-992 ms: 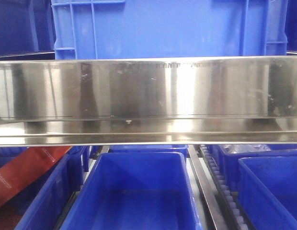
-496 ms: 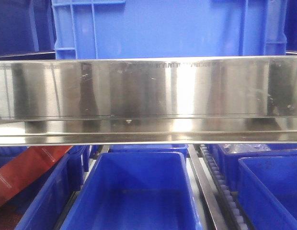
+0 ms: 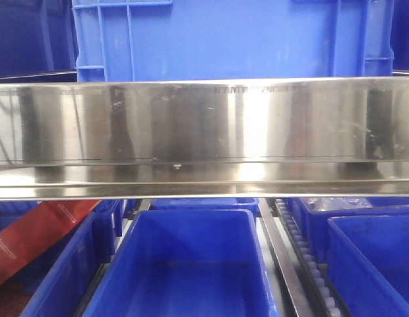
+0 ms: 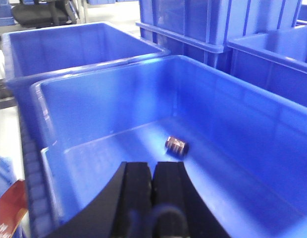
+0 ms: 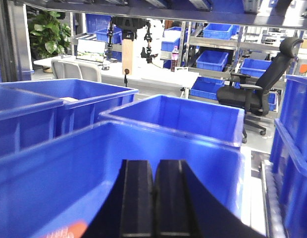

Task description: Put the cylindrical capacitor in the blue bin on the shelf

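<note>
Shelf [image 3: 204,125] beam — shiny steel; blue bin [image 4: 232,119] — glossy plastic.

Bright, even light fills all three views. In the front view, the wide shiny stainless-steel front beam of the shelf [image 3: 204,132] throws back white vertical glare bands, strongest right of centre, with dark smeared reflections between. The left wrist view is soft: the small brown cylindrical capacitor [image 4: 176,146] looks slightly blurred, and the near edge is out of focus. The right wrist view is sharpest far away.
</note>
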`<action>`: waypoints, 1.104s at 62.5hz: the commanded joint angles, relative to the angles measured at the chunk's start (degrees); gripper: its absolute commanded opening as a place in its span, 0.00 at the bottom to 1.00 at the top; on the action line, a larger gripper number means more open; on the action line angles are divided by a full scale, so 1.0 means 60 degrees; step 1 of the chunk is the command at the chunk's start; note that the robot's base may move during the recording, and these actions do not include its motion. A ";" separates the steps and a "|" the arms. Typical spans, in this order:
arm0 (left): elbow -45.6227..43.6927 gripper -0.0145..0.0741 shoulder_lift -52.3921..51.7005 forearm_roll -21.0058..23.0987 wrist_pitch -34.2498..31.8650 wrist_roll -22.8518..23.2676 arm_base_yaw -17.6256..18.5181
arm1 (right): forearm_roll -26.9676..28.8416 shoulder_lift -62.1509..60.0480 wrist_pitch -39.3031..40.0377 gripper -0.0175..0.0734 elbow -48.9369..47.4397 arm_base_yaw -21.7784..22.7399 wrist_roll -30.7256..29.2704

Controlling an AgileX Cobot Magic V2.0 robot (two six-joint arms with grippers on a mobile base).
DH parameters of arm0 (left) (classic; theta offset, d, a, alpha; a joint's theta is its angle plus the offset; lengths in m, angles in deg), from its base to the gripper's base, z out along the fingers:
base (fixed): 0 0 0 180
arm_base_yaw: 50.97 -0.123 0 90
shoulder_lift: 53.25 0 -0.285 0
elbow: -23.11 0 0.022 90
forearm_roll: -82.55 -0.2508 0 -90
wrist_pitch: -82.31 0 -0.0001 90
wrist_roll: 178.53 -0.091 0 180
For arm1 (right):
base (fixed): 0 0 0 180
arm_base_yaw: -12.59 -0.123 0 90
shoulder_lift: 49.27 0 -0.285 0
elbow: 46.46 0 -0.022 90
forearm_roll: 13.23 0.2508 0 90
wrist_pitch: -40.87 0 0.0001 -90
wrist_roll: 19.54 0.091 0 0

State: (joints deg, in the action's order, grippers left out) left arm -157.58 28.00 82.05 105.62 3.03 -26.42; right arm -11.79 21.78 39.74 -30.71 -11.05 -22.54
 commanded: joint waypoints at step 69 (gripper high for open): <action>0.8943 0.04 -0.8494 0.0535 -0.4070 0.0341 -0.0148 | 0.0013 -0.7756 0.0337 0.01 0.6444 0.0018 -0.0031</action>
State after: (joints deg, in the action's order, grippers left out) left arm -103.96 -22.57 84.96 82.31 4.69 -27.08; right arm -11.79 -24.38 40.87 7.87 -11.05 -22.54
